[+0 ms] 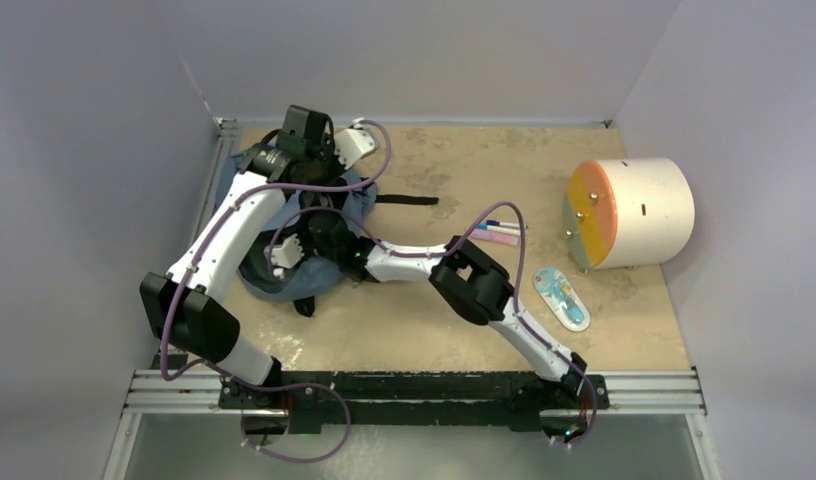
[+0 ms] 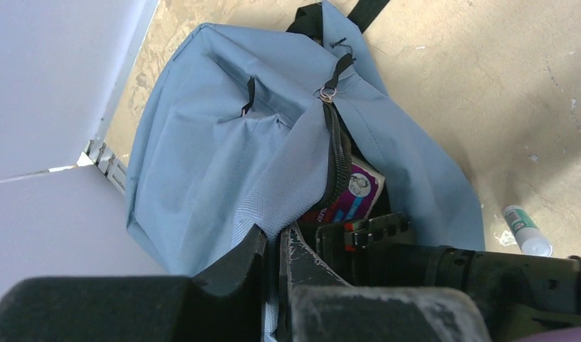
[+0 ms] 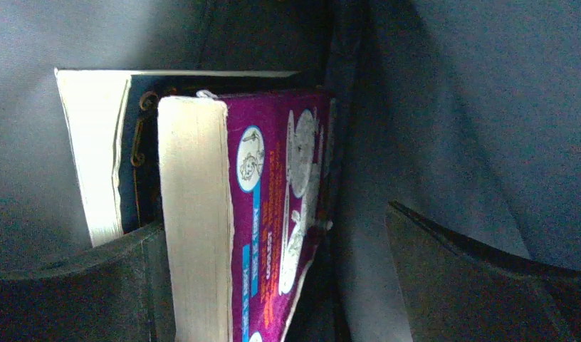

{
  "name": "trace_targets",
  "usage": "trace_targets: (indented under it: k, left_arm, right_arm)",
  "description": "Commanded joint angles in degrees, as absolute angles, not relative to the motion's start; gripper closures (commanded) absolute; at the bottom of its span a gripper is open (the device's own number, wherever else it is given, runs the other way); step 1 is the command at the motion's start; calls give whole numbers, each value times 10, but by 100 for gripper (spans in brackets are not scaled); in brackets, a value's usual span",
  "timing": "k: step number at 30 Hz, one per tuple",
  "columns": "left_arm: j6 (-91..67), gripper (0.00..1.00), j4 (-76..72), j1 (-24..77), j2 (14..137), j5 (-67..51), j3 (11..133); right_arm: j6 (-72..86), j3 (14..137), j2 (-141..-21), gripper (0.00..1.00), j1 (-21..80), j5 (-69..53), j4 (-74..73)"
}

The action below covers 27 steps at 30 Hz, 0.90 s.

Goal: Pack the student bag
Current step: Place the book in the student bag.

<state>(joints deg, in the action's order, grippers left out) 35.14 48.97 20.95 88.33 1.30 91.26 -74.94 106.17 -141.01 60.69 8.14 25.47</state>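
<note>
Your left tool (image 2: 273, 246) pinches the mouth of the soft grey-blue fabric backpack (image 1: 286, 284), well left of the white cylinder (image 1: 649, 205). Your right tool (image 3: 273, 221), apparently spread wide inside, could drag the purple paperback (image 3: 273, 157) out.

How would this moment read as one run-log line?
left fingers: shut on student bag edge | right fingers: open inside bag, purple book between them | dark book beside it
</note>
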Motion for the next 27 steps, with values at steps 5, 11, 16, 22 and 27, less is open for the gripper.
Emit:
trace_targets:
  k: [5,11,16,22,27]
  left_arm:
    - [342,100,456,209,854,-12,914]
    - [342,100,453,207,857,-4,905]
    - [338,100,454,205,855,-8,903]
    - [327,100,467,205,855,-21,900]
    - [309,100,481,205,846,-39,885]
  right_arm:
    - [-708,923,-1231,1,617,50,340]
    - [-664,809,-1124,1,624,10,359]
    - [-582,688,-1027,2,633,1,436]
    - [-478,581,-917,3,640,-22,490]
    - [-375,495,-835,3,641,-19,540]
